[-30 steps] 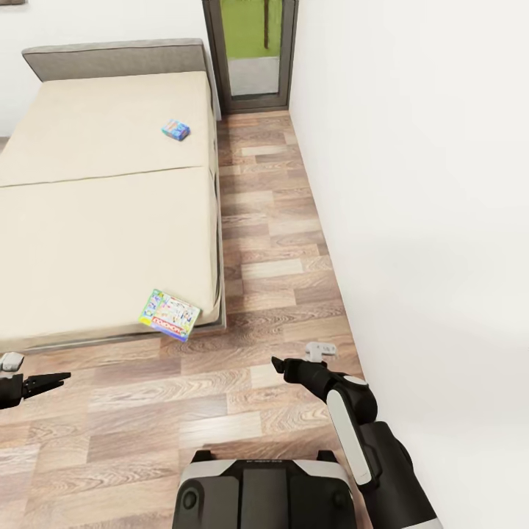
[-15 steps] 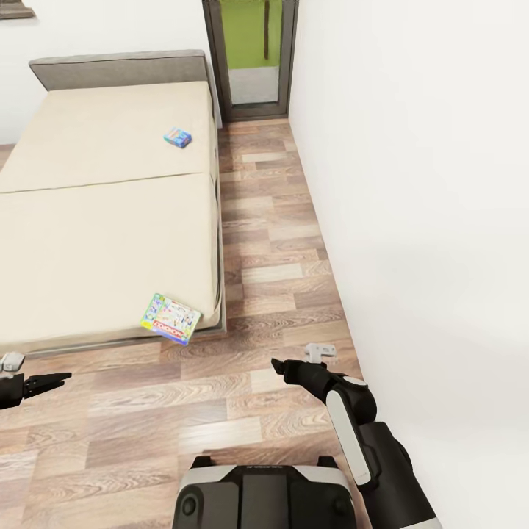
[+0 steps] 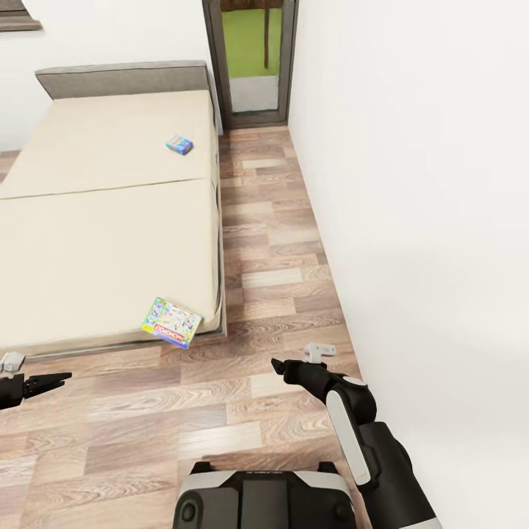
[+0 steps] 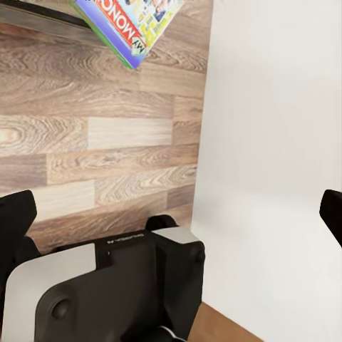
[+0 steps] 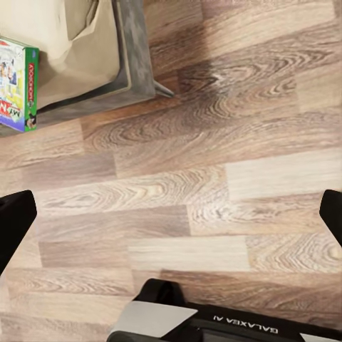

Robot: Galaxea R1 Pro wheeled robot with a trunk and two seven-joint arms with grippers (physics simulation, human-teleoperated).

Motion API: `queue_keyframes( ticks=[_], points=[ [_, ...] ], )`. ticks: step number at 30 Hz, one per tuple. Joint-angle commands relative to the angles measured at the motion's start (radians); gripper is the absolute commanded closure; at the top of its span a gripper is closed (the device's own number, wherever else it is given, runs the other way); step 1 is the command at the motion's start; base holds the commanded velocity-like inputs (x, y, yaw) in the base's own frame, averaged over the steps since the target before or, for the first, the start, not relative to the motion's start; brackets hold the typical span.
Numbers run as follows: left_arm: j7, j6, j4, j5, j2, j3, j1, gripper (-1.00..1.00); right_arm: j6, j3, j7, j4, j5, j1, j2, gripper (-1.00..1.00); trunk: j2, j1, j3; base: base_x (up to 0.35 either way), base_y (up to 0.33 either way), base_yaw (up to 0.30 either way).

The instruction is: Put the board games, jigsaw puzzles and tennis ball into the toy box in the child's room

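Observation:
Two board games lie on the beige bed (image 3: 95,242). A small blue one (image 3: 179,144) rests near the headboard. A larger green-edged box with red lettering (image 3: 171,322) overhangs the bed's near corner; it also appears in the left wrist view (image 4: 132,21) and the right wrist view (image 5: 16,82). My left gripper (image 3: 65,378) hovers over the floor just in front of the bed, open and empty. My right gripper (image 3: 276,364) is open and empty too, over the floor to the right of the larger box. Each wrist view has black fingers (image 4: 14,214) (image 5: 14,217) at its edges, wide apart.
A strip of wood-plank floor (image 3: 272,242) runs between the bed and the white wall (image 3: 411,184) on the right, ending at a tall dark-framed window (image 3: 251,59). My base (image 3: 261,499) sits at the bottom of the head view.
The whole head view has shifted: bed, games and window sit lower in the picture, so the camera moved. Both arms hold the same pose and the games lie where they were on the bed.

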Motion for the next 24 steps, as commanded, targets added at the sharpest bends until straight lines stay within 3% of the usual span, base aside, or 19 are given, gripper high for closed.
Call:
queue_keyframes(
  ticks=[1, 24],
  points=[
    [-0.004, 0.011, 0.001, -0.01, 0.0, 0.008, -0.001, -1.0, 0.005, 0.0, -0.003, -0.001, -0.004, 0.0, 0.0, -1.0, -0.002, 0.001, 0.0, 0.0, 0.0, 0.0],
    [-0.004, 0.011, 0.001, -0.01, 0.0, 0.008, -0.001, -1.0, -0.038, 0.002, -0.006, 0.023, -0.004, 0.0, 0.002, -1.0, -0.002, 0.001, 0.031, 0.0, 0.0, 0.0]
  ],
)
